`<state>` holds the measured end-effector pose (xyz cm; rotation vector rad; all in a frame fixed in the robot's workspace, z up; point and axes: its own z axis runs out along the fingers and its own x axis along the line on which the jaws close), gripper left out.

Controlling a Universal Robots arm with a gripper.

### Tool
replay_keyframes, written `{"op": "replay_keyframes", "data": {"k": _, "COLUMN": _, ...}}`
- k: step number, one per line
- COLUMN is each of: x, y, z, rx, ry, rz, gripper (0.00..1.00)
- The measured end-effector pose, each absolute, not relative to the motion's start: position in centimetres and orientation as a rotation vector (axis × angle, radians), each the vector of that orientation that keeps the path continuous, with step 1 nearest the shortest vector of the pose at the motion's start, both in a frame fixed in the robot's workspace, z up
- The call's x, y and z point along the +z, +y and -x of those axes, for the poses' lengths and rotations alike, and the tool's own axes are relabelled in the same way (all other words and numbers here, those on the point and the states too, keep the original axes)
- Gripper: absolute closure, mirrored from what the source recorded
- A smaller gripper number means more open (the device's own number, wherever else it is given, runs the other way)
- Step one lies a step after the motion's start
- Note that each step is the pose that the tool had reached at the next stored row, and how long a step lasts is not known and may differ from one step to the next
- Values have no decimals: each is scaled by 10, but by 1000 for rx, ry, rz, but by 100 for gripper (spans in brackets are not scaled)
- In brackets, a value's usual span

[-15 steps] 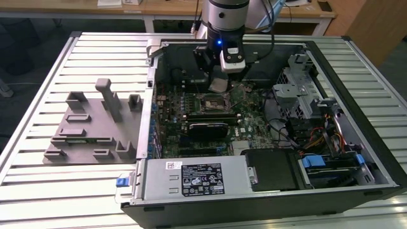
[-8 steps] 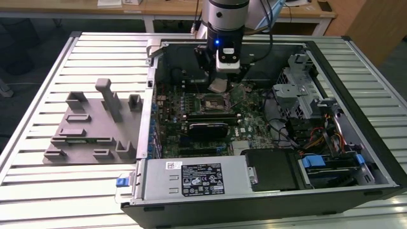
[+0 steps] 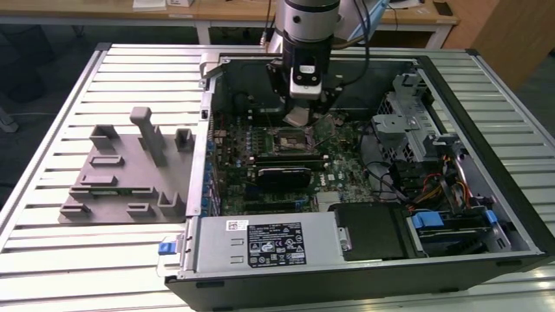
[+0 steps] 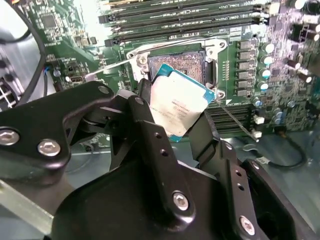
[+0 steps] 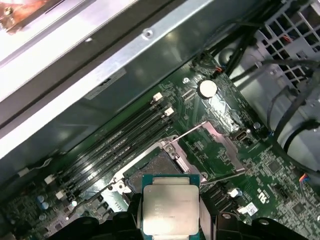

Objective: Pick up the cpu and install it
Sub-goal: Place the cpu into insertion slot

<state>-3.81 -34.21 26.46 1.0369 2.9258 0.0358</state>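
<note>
Hanging over the open computer case (image 3: 364, 276), the claw (image 3: 299, 118) is clamped on the cpu (image 3: 297, 116), one black finger (image 4: 146, 107) pressed to each of two opposite edges. In both wrist views the chip's pale silver top faces the camera, with a thin teal border around it. In the second wrist view it looks turned at an angle to the socket frame.

Directly below the claw lies the black-framed socket (image 3: 289, 138) on the green motherboard (image 3: 347, 172). Its dark square middle is uncovered and ringed by a bright metal frame (image 4: 172, 47). In the exterior view the cpu appears to sit a little above the socket, apart from it. The first wrist view shows the socket (image 5: 155, 167) just beyond the cpu (image 5: 170, 210), between the chip and a row of long black memory slots (image 5: 115, 145). A round silver coin battery (image 5: 206, 88) sits farther out on the board, well apart from the claw.

The silver arm (image 3: 308, 26) comes straight down into the case from above. Well away from the claw, toward the exterior view's left, a set of grey plastic holder blocks (image 3: 130, 175) stands on the slatted metal counter (image 3: 78, 266), outside the case. Nearer the exterior camera than the claw, a grey power supply (image 3: 260, 240) lies along the case's front edge.
</note>
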Motion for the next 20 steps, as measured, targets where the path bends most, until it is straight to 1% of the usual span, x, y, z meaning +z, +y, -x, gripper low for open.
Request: {"op": "replay_keyframes", "data": {"k": 20, "x": 262, "y": -342, "z": 38, "rx": 25, "ry": 2702, "rz": -1521, "gripper": 46}}
